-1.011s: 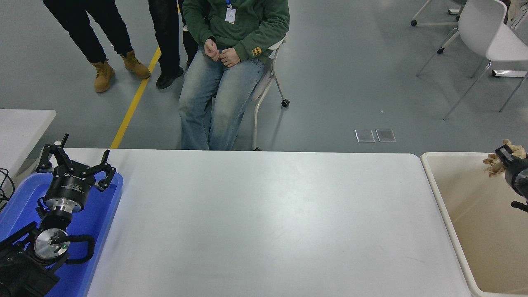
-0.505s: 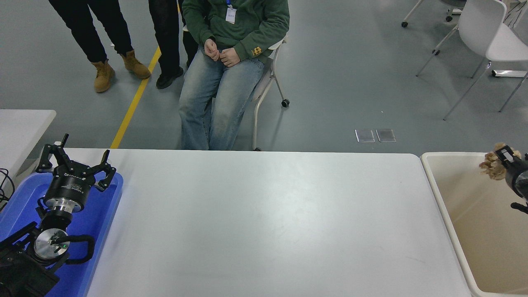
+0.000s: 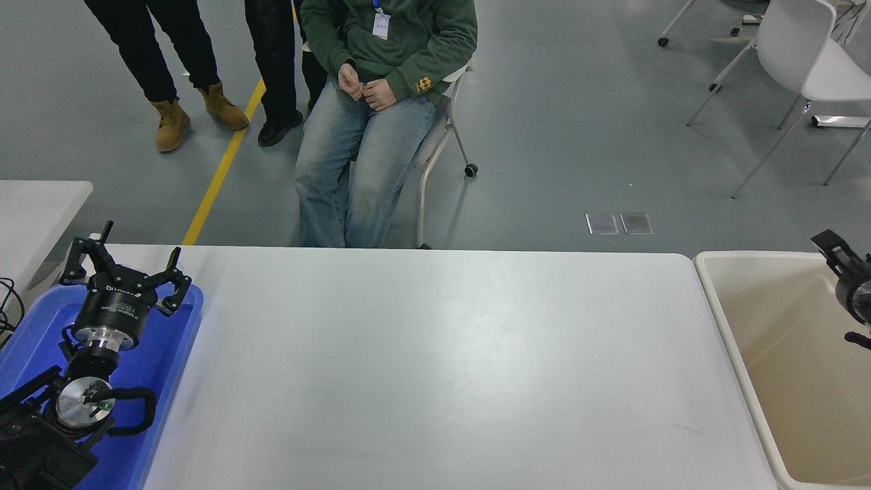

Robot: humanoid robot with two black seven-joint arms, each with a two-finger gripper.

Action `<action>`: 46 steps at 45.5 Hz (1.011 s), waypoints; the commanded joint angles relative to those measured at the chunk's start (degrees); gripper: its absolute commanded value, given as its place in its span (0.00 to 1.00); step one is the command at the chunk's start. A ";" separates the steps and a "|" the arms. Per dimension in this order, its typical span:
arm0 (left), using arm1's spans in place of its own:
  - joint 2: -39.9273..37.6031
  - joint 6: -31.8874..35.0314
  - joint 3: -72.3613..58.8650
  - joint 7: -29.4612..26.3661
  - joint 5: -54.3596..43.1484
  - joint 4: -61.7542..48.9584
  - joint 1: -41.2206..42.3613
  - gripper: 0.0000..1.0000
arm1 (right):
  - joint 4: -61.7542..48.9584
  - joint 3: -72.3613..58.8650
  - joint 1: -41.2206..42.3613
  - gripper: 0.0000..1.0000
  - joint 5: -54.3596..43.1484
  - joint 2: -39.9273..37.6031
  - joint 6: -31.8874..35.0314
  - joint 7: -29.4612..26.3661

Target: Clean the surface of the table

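Hovering my right gripper (image 3: 831, 246) over the beige bin (image 3: 748, 354) at the right edge, fingers holding nothing I can see though their spread is unclear, I judge the table surface (image 3: 435, 367) before me bare, so next comes pulling back.

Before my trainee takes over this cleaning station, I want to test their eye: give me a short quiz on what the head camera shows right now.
1. True or false: the left gripper hangs over the blue tray.
2. Which container does the right gripper hang over?
A) the blue tray
B) the beige bin
C) a cardboard box
3. Fill in: the person in the green top sits on a ____ beyond the table surface.

Key:
1. True; its jaws are spread.
2. B
3. chair
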 commanded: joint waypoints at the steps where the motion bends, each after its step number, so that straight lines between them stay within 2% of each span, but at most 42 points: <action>1: 0.00 0.00 0.00 0.00 0.01 0.00 0.00 1.00 | 1.62 0.05 0.45 1.00 1.30 -0.05 0.48 0.08; 17: 0.00 0.00 0.00 0.00 0.01 0.00 0.00 1.00 | 12.86 0.31 2.47 1.00 6.40 -2.59 0.13 0.08; 24: 0.00 0.00 0.00 0.00 0.01 0.00 0.00 1.00 | 17.26 4.78 2.82 1.00 8.86 -3.21 0.22 0.16; 46: 0.00 0.00 0.00 0.00 0.01 0.00 0.00 1.00 | 30.36 13.40 1.86 1.00 9.04 -3.91 0.31 0.69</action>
